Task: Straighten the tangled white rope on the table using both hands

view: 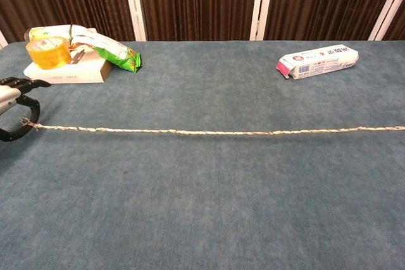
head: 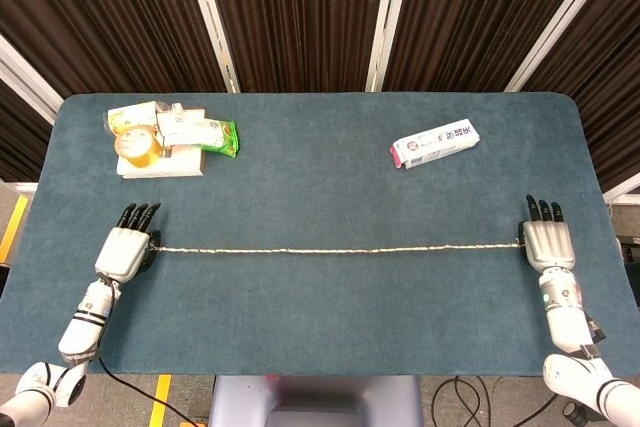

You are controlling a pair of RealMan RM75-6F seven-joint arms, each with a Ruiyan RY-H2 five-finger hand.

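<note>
Rope (head: 330,250) lies stretched in a near-straight line across the table (head: 320,337), left hand (head: 124,251) and right hand (head: 548,245) each pinching an end; straightening looks nearly done, needing only release.

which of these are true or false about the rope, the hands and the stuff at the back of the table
1. The white rope lies in one nearly straight line across the table. True.
2. The left robot hand is at one end of the rope and the right robot hand at the other. True.
3. The white packet lies on top of the rope. False: it lies apart from it, further back on the right.
4. The yellow tape roll sits on the white box at back left. True.
5. The rope is heaped in a tangle at mid-table. False: it is stretched out.
</note>
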